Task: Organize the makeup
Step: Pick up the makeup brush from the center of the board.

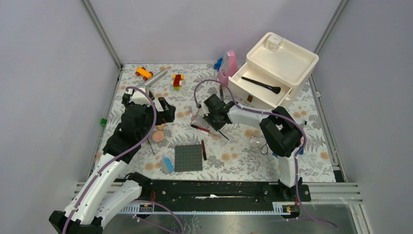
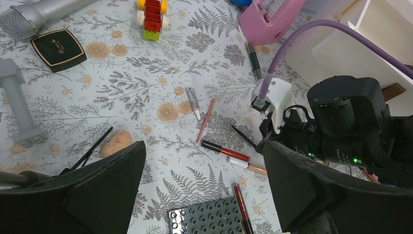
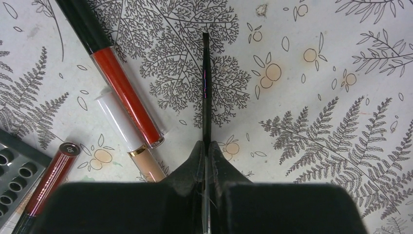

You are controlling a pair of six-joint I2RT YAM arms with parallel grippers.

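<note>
The right gripper (image 3: 206,146) is pinching a thin black brush (image 3: 206,83) that is pointing to twelve o'clock on the floral cloth (image 1: 229,161). A red lipstick (image 3: 124,87) is lying at ten. The left gripper (image 2: 204,192) is hanging wide open and empty. Grey walls (image 1: 48,73) are enclosing the table.

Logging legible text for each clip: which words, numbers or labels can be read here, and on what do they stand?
"05": on the end cap of the dark red stick, lower left in the right wrist view.
Gold script on the black compact: too small and blurred to read.
Nothing else carries readable text.
</note>
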